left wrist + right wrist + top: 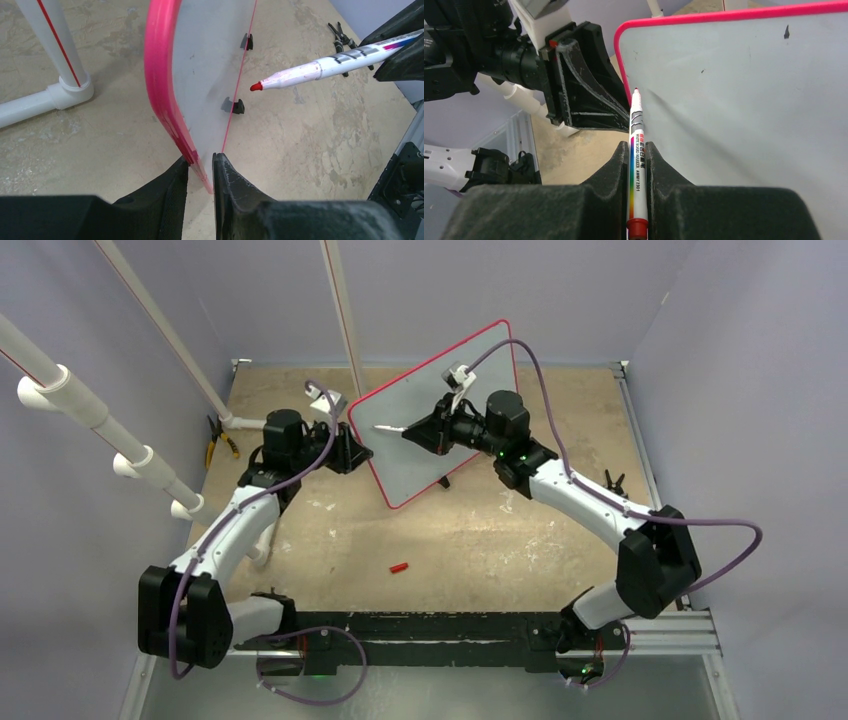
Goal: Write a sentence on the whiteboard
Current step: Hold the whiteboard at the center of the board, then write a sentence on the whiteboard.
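The right gripper [638,150] is pinching a white red-tipped marker [637,125], its long axis pointing up-frame at the upper-left corner of the pale red-rimmed whiteboard [744,100] (tip apparently not yet touching). The left gripper [201,167] is clamping the rim.

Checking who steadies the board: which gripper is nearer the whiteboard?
Left. The left gripper has its jaws around the red rim of the whiteboard. The right gripper sits off its face, holding a marker whose tip stops short of the surface.
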Robot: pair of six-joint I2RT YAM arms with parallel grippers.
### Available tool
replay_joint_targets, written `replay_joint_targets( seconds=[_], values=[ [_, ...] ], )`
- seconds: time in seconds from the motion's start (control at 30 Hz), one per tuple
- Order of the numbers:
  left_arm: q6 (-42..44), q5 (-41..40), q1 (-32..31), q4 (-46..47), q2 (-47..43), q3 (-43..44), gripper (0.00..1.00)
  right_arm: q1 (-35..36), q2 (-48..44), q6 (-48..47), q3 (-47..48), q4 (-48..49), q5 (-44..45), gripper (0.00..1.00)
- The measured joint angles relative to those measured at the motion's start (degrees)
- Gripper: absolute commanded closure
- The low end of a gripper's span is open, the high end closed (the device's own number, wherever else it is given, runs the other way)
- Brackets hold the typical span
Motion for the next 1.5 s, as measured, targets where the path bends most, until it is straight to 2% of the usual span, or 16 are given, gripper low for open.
replay_joint_targets(
  seconds=[0.77,1.3,1.5],
  values=[
    [1.8,0.6,0.0,0.0,1.6,0.0,1.00,0.0,6.1,-1.2,6.3,1.8,-1.2,1.00],
    [2.0,0.5,0.0,0.0,1.6,0.0,1.00,0.0,7.0,-1.9,7.4,1.9,-1.0,1.00],
    [2.2,0.2,0.0,0.0,1.6,0.0,1.00,0.2,6.8,-2.0,4.8,2.0,-1.0,1.00]
  ],
)
